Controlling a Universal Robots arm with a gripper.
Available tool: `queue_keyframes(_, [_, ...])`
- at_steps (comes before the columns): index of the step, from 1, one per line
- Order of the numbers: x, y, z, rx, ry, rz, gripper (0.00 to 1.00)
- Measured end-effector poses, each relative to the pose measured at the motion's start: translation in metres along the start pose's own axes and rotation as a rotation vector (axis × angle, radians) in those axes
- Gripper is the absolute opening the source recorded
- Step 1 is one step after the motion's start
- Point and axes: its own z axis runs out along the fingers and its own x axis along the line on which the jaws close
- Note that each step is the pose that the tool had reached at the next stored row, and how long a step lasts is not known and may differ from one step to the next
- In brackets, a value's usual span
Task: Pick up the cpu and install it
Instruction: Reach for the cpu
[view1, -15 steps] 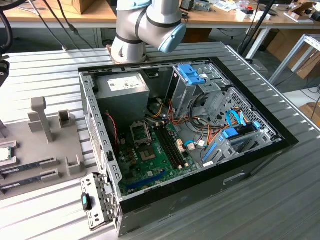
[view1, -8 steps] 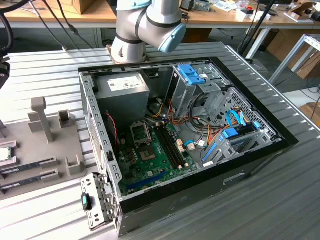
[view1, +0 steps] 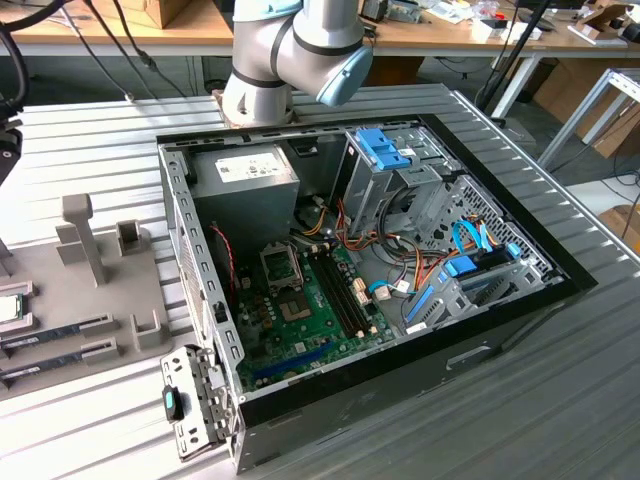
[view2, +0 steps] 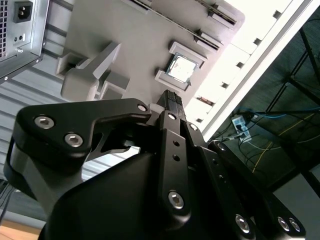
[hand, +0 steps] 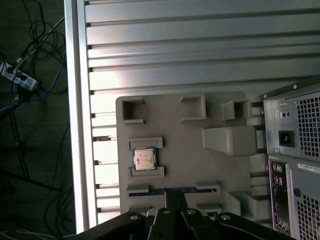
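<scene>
The cpu (view1: 8, 308) is a small silver-topped square chip. It lies flat in a raised holder on the grey fixture tray (view1: 110, 300), at the exterior view's left edge. Both wrist views look down on the cpu (view2: 181, 69) (hand: 145, 160) from well above. My black gripper (view2: 169, 98) (hand: 175, 196) hangs high over the tray and a little to one side of the chip. Its fingers are shut together with nothing between them. The empty metal-framed socket (view1: 279, 264) sits on the green motherboard inside the open computer case (view1: 520, 265).
Long memory sticks (view1: 55, 335) lie in slots on the tray beside the cpu, and grey upright posts (view1: 85, 235) stand on it. The case holds a power supply (view1: 245, 180), blue-latched drive cages (view1: 385, 150) and loose cables. The ribbed metal table's edge (hand: 80, 125) runs close past the tray.
</scene>
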Motion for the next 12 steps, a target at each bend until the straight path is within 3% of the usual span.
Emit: queue_keyframes(12, [0.0001, -0.0002, 0.0045, 0.0000, 0.0000, 0.000, 0.11])
